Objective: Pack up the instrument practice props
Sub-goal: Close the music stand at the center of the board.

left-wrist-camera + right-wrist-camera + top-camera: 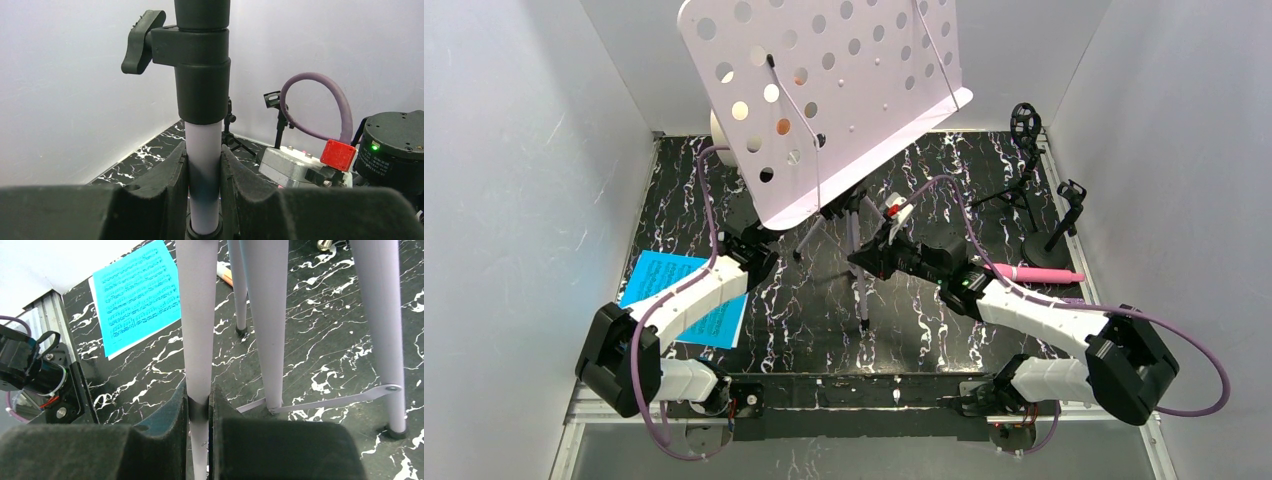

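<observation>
The lilac rack (824,100), its perforated plate tilted, stands on tripod legs mid-bench (804,320). The left gripper (204,172) is clamped on its pale pole just under the black collar (plain only from the left wrist). The right gripper (199,407) pinches one leg. Blue pages (137,295) lie flat on the left, and the pink microphone (1039,272) lies on the right.

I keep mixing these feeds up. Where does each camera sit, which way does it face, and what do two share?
Top external: above and behind the bases, looking down at the table; left arm, right arm show.
Left wrist: on the left arm, facing level; left pincer shut on the music rack pole.
Right wrist: on the right arm, facing down; right pincer shut on a rack leg.
Shared: top and right wrist show the blue sheet music.
</observation>
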You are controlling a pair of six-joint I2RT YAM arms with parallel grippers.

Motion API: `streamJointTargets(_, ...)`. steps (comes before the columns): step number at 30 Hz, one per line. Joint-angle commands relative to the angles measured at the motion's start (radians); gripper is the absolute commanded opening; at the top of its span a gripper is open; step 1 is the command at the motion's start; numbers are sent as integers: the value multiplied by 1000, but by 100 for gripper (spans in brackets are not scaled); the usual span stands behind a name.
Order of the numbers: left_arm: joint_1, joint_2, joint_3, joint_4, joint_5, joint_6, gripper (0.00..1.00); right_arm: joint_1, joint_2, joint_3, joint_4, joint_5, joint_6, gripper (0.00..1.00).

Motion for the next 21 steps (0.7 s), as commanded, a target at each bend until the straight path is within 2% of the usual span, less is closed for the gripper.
streamJointTargets(1,-49,-24,-27,-5,9,2,0,-8,-72,79,200,70,-62,1)
streamJointTargets(9,-100,-43,-49,-4,-28,3,0,-7,-75,98,255,68,-71,1)
streamJointTargets(21,-104,-101,4,-32,-74,-74,0,-8,-101,152,292,87,-105,1)
